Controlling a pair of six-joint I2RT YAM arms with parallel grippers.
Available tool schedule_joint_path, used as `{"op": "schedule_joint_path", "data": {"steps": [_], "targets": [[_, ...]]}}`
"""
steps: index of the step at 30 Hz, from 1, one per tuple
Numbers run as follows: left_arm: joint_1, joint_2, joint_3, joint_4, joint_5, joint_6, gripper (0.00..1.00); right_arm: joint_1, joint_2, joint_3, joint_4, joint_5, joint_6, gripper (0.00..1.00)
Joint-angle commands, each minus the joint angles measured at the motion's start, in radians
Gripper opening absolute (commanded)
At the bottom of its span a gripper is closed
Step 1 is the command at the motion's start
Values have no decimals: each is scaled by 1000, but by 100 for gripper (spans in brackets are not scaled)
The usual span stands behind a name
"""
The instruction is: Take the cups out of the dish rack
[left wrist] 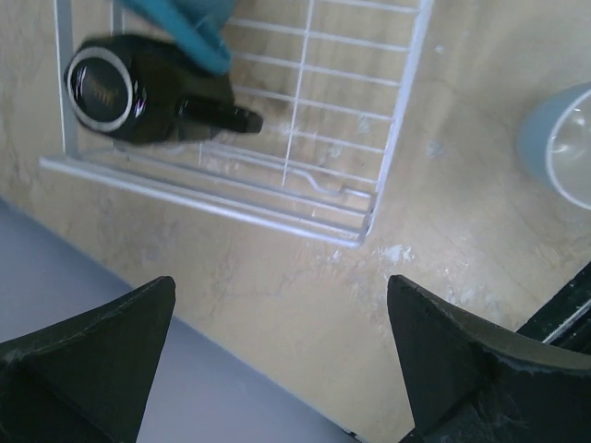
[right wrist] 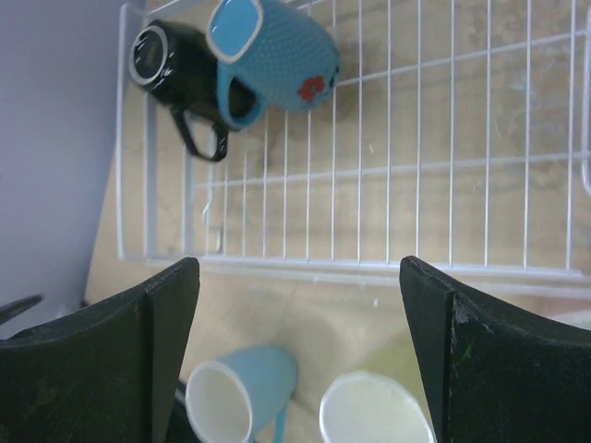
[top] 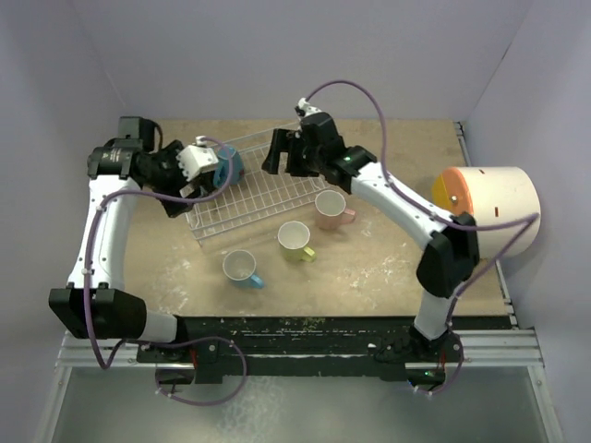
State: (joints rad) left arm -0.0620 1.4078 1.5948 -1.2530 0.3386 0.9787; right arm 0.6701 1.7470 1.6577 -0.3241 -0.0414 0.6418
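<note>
The white wire dish rack (top: pixel 263 189) lies mid-table. A black mug (right wrist: pixel 180 69) and a light blue mug (right wrist: pixel 272 55) lie on their sides in its left end; both also show in the left wrist view, the black mug (left wrist: pixel 138 88) and the blue mug (left wrist: pixel 185 28). In the top view the blue mug (top: pixel 229 166) shows and the black one is hidden by my left gripper (top: pixel 189 180), which is open and empty above that end. My right gripper (top: pixel 284 159) is open and empty over the rack's far side. A pink cup (top: pixel 330 208), a yellow-green cup (top: pixel 295 238) and a light blue cup (top: pixel 240 268) stand on the table.
A big cream cylinder with an orange-yellow face (top: pixel 489 212) stands at the right edge. Pale walls close in the table at the left, back and right. The three standing cups sit just in front of the rack's near side.
</note>
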Motion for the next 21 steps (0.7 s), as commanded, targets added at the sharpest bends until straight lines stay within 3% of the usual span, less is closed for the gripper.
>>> {"op": "schedule_joint_path", "data": {"steps": [1, 6, 9, 14, 21], "targets": [[151, -6, -58, 116, 85, -73, 99, 67, 185, 211, 0, 128, -57, 91], [280, 37, -36, 112, 158, -142, 99, 132, 472, 598, -175, 294, -76, 90], [312, 21, -80, 138, 154, -165, 99, 144, 581, 724, -201, 341, -69, 90], [327, -41, -167, 138, 167, -155, 99, 159, 680, 789, -143, 377, -55, 89], [330, -100, -241, 139, 165, -137, 99, 204, 656, 733, -4, 416, -84, 88]]}}
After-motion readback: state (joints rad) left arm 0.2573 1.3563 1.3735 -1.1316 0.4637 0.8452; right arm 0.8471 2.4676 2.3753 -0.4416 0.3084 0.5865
